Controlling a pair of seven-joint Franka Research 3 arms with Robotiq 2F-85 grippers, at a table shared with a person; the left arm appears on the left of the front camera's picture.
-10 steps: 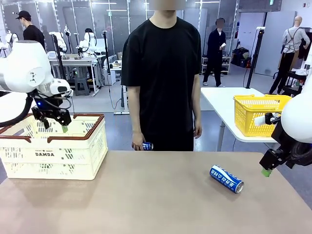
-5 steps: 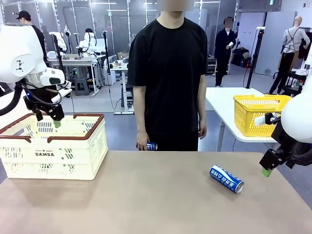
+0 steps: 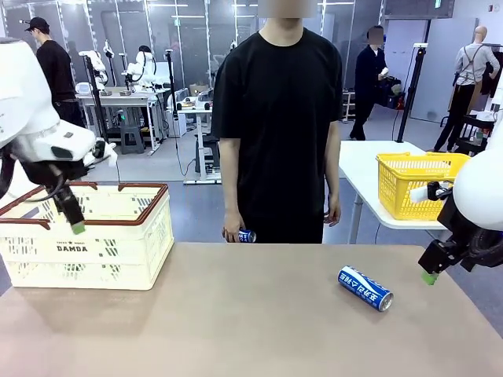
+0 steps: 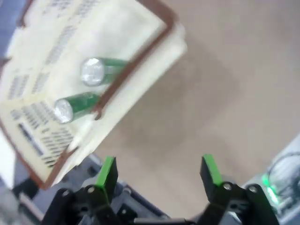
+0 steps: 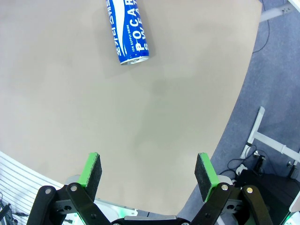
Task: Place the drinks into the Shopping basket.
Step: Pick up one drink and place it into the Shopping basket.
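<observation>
A blue drink can (image 3: 365, 288) with white lettering lies on its side on the right of the table; in the right wrist view the can (image 5: 129, 30) is ahead of my open, empty right gripper (image 5: 147, 176). That right gripper (image 3: 428, 275) hangs at the table's right edge, apart from the can. The cream Shopping basket (image 3: 118, 243) stands at the table's left. Two green cans (image 4: 101, 70) (image 4: 75, 105) lie inside the basket (image 4: 140, 54). My left gripper (image 3: 75, 221) hangs open and empty over the basket's near left side; its green pads (image 4: 108, 171) stand apart.
A person in black stands at the far edge, holding a small blue can (image 3: 245, 235) in one hand. A yellow mesh basket (image 3: 416, 184) sits on a white table behind, at the right. Bare tabletop (image 3: 236, 314) spreads between basket and can.
My left gripper has swung left and slightly higher, from above the basket's middle to its near left side. The person has shifted slightly right. The right arm and blue can have not moved.
</observation>
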